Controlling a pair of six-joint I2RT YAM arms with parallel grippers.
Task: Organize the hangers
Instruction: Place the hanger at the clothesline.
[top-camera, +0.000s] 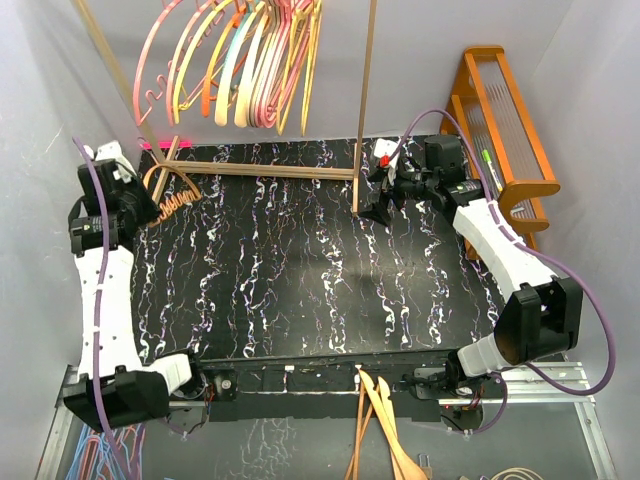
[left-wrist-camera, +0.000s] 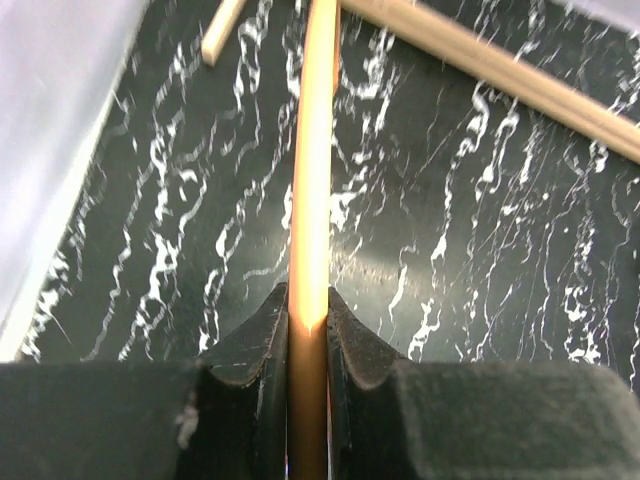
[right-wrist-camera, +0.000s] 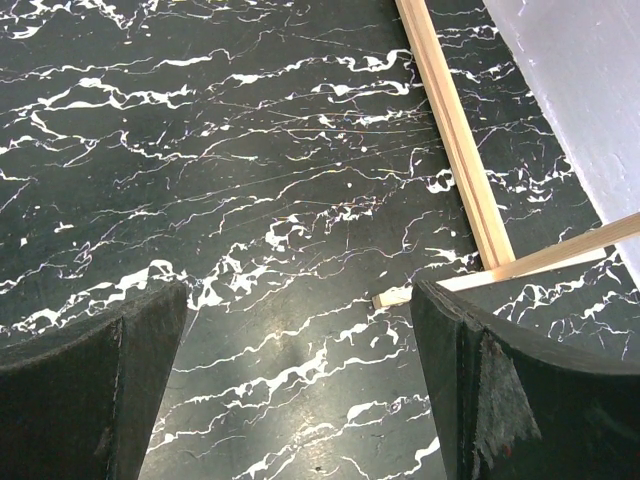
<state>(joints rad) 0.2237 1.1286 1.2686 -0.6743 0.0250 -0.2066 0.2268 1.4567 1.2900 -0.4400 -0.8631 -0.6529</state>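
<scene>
**A:** How do the jaws of the left gripper stand?

**B:** They are closed on the orange hanger. Its thin bar runs straight between the two pads. From there it goes on over the black marble table, toward the wooden base bar of the rack.

**A:** And the right gripper?

**B:** Its jaws stand wide apart and hold nothing. Below them there is the table and, by the right jaw, the end of the rack's wooden foot. From above, this gripper is near the right post of the rack, on the far right part of the table.

**A:** Where is the hanger in the scene?

**B:** At the far left of the table, beside the left end of the base bar. Its wavy notched part curls out to the right of the jaws. Whether it touches the table cannot be told. The other hangers hang in a bunch on the rack, higher and to the right, well apart from it.

**A:** Which step is in hand?

**B:** Probably one hanger is taken up and must go to the bunch. The next move then calls for a lift with the grip kept firm. The hook must be turned toward the rail, which the views do not show. The hook itself is not clear in the views either, so its direction should be checked first.
</scene>
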